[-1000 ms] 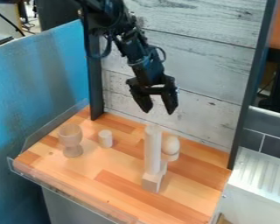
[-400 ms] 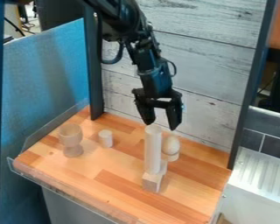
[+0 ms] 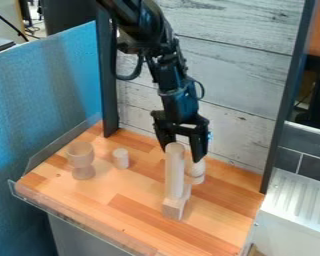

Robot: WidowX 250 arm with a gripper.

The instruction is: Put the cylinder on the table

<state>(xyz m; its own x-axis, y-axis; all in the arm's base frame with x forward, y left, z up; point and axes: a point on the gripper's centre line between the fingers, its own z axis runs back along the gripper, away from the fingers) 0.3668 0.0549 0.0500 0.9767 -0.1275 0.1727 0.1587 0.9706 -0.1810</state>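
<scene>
Behind the desk (image 3: 89,200), a wall of whitewashed grey wooden planks (image 3: 239,75), bounded by two dark upright posts (image 3: 108,95). At the view's left, a broad blue panel (image 3: 49,90). The desk itself: striped light and reddish-brown wood, edged along its front and left by a clear strip (image 3: 62,216). My black jointed arm (image 3: 168,75) enters from the top edge and slants down in front of the planks. At lower right, a pale, ribbed surface (image 3: 297,207) beside the desk.

My black two-fingered pincer (image 3: 183,154), pointing down, is spread; its tips lie at the level of the top of a tall, slender, pale wooden cylinder (image 3: 175,172), which appears between them. Whether either finger touches it, I cannot tell. The cylinder stands upright on a pale, angular wooden block (image 3: 173,208), right of the desk's middle.

Standing upright near the desk's left side, a pale wooden goblet (image 3: 81,159) with a rounded cup and a wide foot. Just behind the tall cylinder and to its right, a pale, rounded wooden piece (image 3: 199,171), its upper part hidden by one of my fingers. Between goblet and tall cylinder, a short, whitish cylinder (image 3: 120,158), upright on the desk.
</scene>
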